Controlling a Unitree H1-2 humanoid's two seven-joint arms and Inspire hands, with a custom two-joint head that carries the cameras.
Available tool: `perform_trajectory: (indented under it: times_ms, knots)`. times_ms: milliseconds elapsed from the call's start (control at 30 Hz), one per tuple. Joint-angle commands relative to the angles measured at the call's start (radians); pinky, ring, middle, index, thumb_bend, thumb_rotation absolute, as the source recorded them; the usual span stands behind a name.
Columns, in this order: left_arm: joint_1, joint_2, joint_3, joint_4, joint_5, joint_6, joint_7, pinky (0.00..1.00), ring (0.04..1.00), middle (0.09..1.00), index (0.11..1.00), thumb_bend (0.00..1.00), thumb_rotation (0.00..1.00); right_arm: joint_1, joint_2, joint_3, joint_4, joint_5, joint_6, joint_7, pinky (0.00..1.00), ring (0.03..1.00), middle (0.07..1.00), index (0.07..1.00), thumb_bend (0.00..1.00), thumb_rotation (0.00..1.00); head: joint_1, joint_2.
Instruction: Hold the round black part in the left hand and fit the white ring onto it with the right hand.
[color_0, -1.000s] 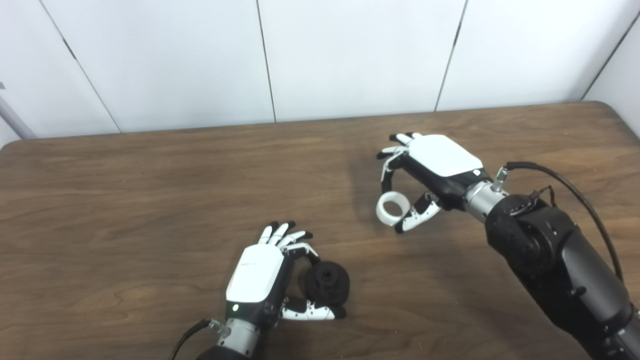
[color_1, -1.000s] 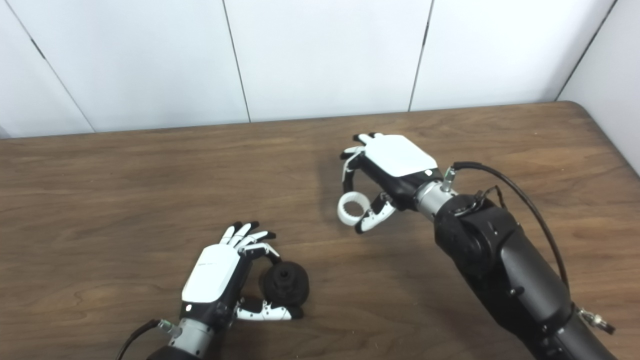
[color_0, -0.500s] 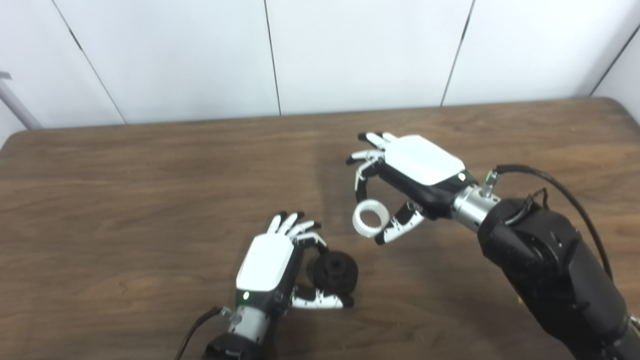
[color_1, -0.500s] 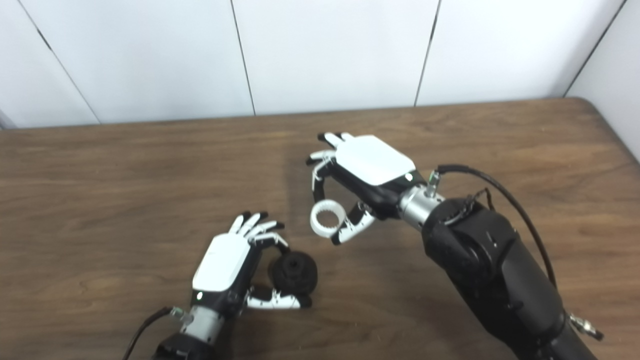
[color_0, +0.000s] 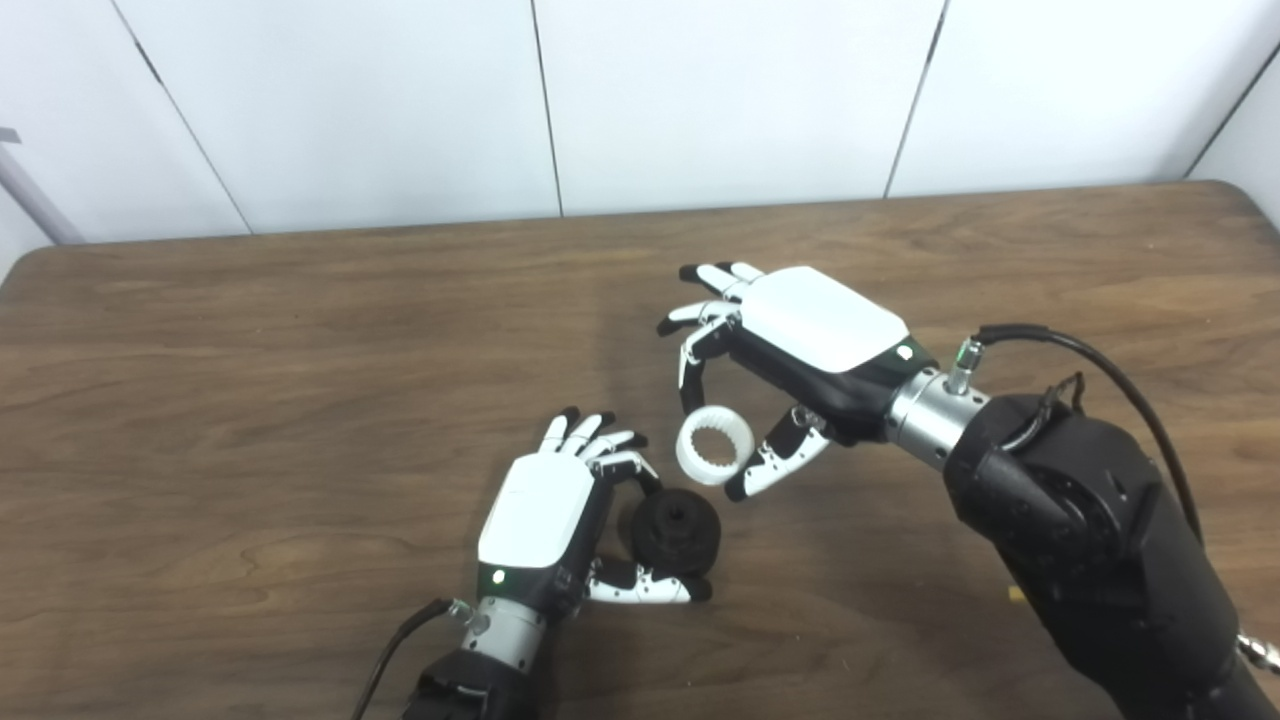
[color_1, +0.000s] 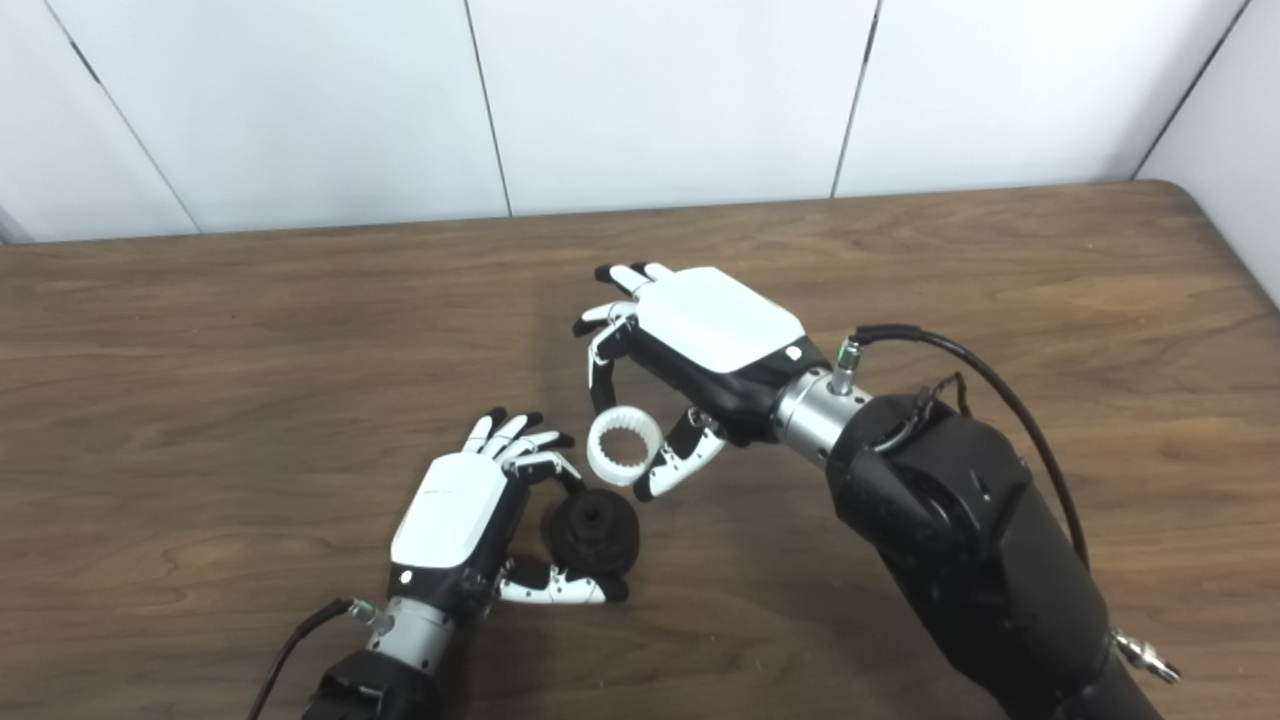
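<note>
Approach step: your left hand (color_0: 540, 520) pinches the black part (color_0: 676, 531) between fingers and thumb, low over the table (color_0: 250, 400); your right hand (color_0: 800, 340) pinches the ring (color_0: 714, 446) just above and beside it, apart; next, centre the ring over the part and lower squarely.

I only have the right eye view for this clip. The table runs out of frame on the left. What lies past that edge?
Observer: The left eye view shows the table's rounded far-left corner, which your view crops off.
Operator: Anything beyond that corner?
Observer: A grey pole slants across the wall there.
Operator: Anything my view hides beside the right arm?
Observer: A small yellowish speck lies on the wood by the forearm; it is too small to identify.
</note>
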Motion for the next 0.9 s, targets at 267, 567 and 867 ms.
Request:
perform_trajectory:
  times_ms: [267, 567, 867]
  knots:
    - [-0.008, -0.007, -0.009, -0.006, 0.031, 0.017, -0.004, 1.0, 0.924, 0.813, 0.484, 0.52, 0.05, 0.0, 0.008, -0.014, -0.031, 0.021, -0.03, 0.009, 1.0, 0.998, 0.868, 0.485, 0.52, 0.14, 0.008, 0.008]
    - [-0.01, -0.011, -0.01, -0.009, 0.03, 0.024, -0.004, 1.0, 0.923, 0.813, 0.485, 0.52, 0.05, 0.028, 0.007, -0.01, -0.012, 0.018, -0.064, -0.001, 1.0, 1.0, 0.872, 0.485, 0.52, 0.14, 0.011, 0.012]
    - [-0.01, -0.014, -0.011, -0.01, 0.033, 0.025, -0.002, 1.0, 0.922, 0.812, 0.485, 0.52, 0.05, 0.044, 0.007, -0.008, 0.001, 0.014, -0.089, 0.0, 1.0, 1.0, 0.869, 0.485, 0.52, 0.14, 0.014, 0.015]
